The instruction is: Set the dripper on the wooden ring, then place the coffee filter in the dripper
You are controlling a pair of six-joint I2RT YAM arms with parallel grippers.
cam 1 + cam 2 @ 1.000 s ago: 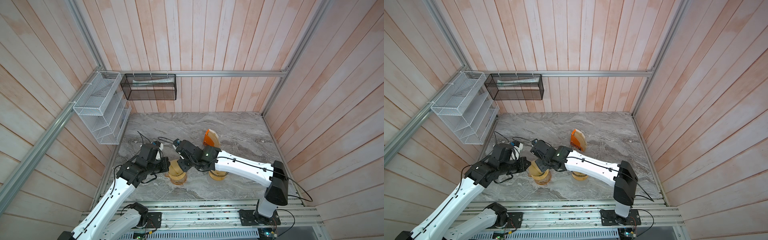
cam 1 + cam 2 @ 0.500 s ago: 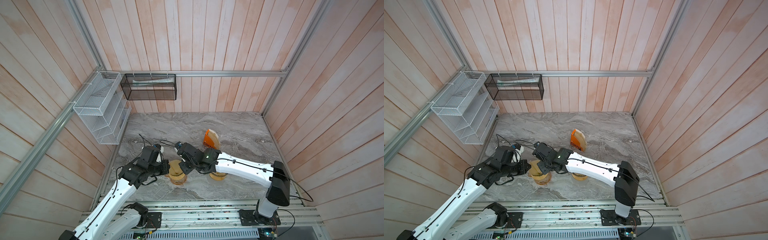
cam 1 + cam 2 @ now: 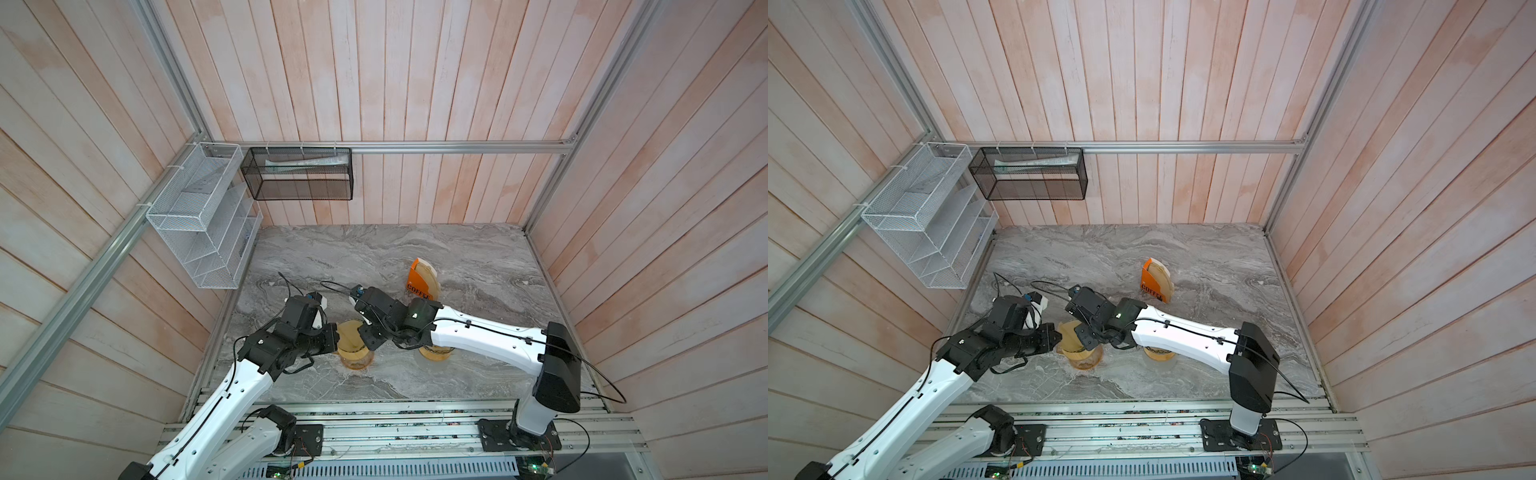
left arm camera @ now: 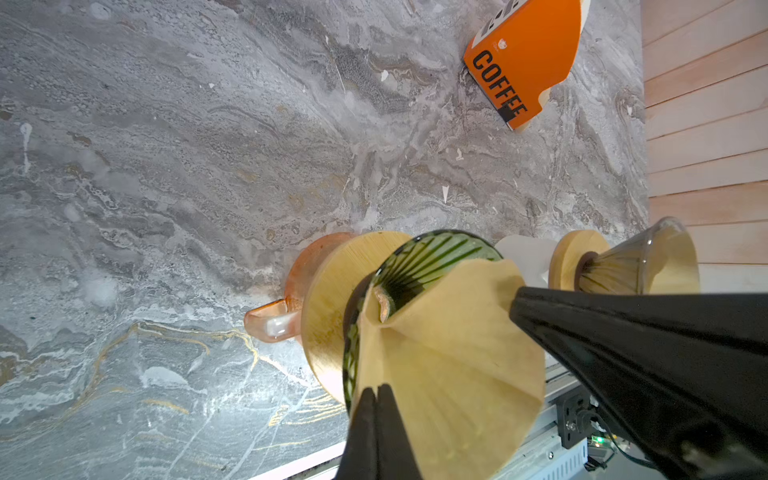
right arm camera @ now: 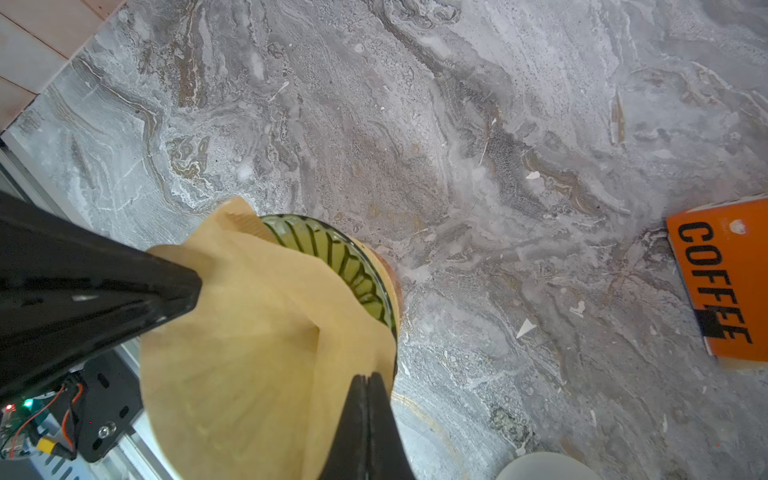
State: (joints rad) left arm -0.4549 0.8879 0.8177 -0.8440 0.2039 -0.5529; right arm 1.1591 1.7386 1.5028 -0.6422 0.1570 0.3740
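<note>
At the green dripper [image 4: 432,257], the left gripper [image 4: 376,392] and right gripper [image 5: 365,382] each pinch the paper filter [image 4: 449,353] by its edge, jaws narrow.

**Both grippers displaced toward 6 o'clock with the filter**
Within the last second, the left gripper [image 3: 333,337] and the right gripper [image 3: 366,341] have moved toward 6 o'clock in both top views. They have carried the tan paper cone filter [image 3: 350,334] down with them. The grippers now flank the ribbed green glass dripper [image 4: 424,262], and the filter lies partly in its mouth.
</note>
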